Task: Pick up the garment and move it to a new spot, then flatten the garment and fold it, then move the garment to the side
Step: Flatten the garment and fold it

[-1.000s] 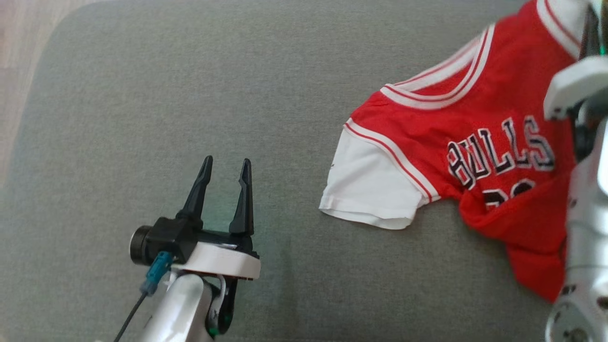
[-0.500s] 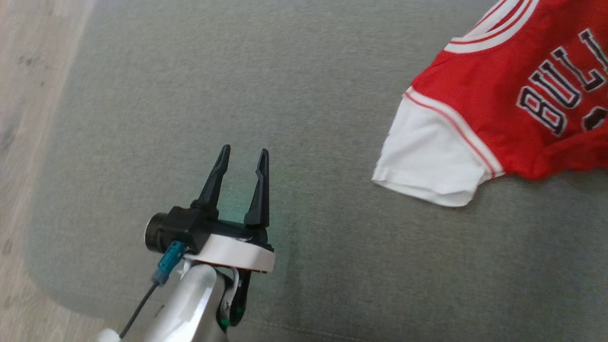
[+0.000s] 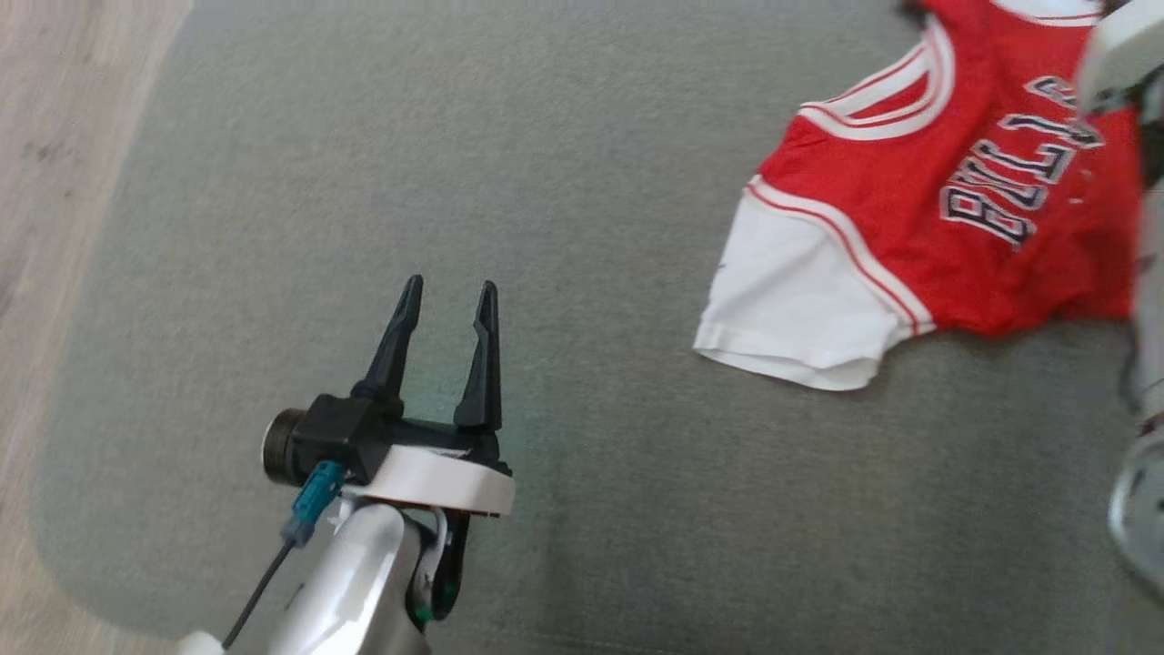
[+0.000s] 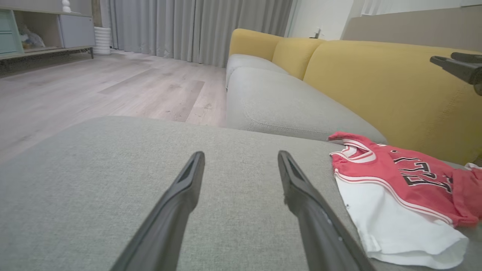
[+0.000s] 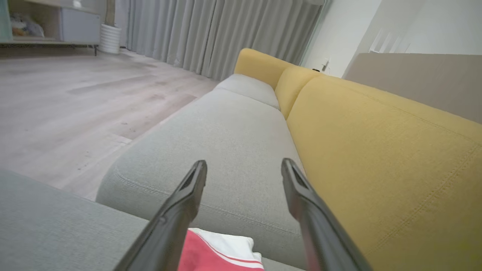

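Observation:
The garment point(image 3: 909, 218) is a red jersey with white sleeves and dark lettering. It lies rumpled on the grey cushion at the right of the head view. My left gripper point(image 3: 451, 285) hovers open and empty over bare cushion, well to the left of the jersey. In the left wrist view the left gripper point(image 4: 241, 154) points past the garment point(image 4: 395, 188), which lies to its right. My right gripper point(image 5: 244, 162) is open with nothing between its fingers, raised above the garment's point(image 5: 211, 252) far end. The right gripper's fingers point(image 4: 452, 67) show at the upper right of the left wrist view.
The grey seat cushion point(image 3: 582, 182) ends at a rounded corner on the left, with wood floor point(image 3: 55, 182) beyond. A yellow sofa backrest point(image 4: 376, 82) rises behind the jersey. A second grey cushion point(image 5: 233, 143) extends further along. My pale right forearm point(image 3: 1146, 364) runs down the right edge.
The head camera has shifted. My right gripper has opened and stands above the jersey, which lies on the cushion with its lettering turned more toward the upper right. The left gripper keeps its pose.

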